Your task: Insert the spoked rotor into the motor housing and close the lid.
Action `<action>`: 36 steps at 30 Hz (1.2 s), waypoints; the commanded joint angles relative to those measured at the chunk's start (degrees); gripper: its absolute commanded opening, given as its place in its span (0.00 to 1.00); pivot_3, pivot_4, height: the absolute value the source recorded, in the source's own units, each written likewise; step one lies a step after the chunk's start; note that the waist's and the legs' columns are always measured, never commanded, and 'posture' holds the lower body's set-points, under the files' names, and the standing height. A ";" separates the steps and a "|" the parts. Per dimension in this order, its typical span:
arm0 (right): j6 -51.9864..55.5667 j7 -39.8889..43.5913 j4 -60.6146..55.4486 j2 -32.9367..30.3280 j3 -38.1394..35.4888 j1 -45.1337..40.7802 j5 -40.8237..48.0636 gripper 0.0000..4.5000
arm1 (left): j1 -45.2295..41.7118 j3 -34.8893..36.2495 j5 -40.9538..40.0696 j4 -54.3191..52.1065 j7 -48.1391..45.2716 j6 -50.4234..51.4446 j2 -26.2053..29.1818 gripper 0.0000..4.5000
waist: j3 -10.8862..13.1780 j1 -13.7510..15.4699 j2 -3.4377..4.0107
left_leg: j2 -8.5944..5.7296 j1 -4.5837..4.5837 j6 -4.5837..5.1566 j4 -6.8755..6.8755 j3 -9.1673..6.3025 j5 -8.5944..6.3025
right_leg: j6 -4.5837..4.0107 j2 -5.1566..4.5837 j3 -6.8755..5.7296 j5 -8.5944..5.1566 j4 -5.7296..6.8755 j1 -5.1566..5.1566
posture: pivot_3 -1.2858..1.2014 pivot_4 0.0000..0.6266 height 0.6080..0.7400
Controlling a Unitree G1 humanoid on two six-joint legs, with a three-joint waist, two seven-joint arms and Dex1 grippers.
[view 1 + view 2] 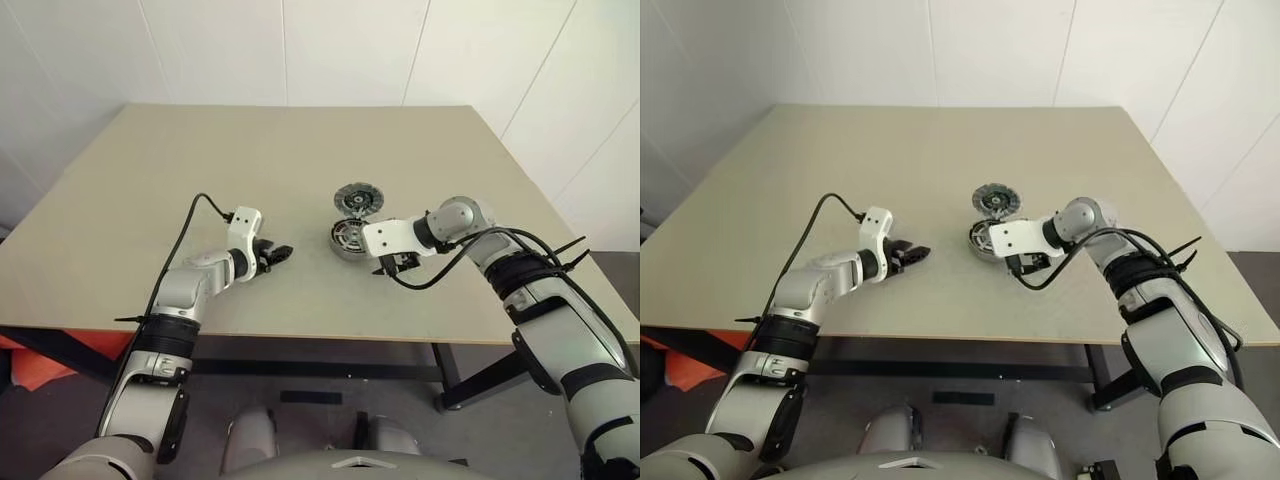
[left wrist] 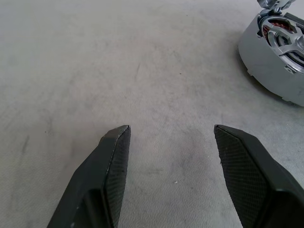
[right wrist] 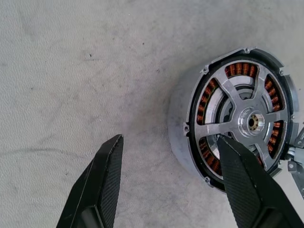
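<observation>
The motor housing (image 3: 178,124) is a silver cup standing on the table, and copper windings show inside it. The spoked rotor (image 3: 240,97) sits in it, silver face and hub up. My right gripper (image 3: 169,138) hangs open just above the housing's near side with nothing between its fingers; one finger (image 3: 242,175) overlaps the rim in the right wrist view. The lid (image 1: 357,200), a grey slotted disc, stands open on its hinge at the housing's far rim. My left gripper (image 2: 171,128) is open and empty over bare table to the left of the housing (image 2: 266,61).
The tan table (image 1: 200,160) stands against white walls. Its front edge runs just below both grippers. A black cable (image 1: 470,255) loops from my right wrist over the table's near right part.
</observation>
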 commanded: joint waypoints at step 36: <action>24.50 -1.21 -4.10 7.77 -13.49 -5.41 9.09 0.01 | 0.70 4.32 0.33 3.07 4.06 0.90 -2.07 0.67 | 0.11 -1.27 0.25 | 0.00 0.19 -0.07 -0.04 -0.02 0.03 | 0.00 0.04 0.06 0.03 0.00 0.11 | 0.52 0.00 1.00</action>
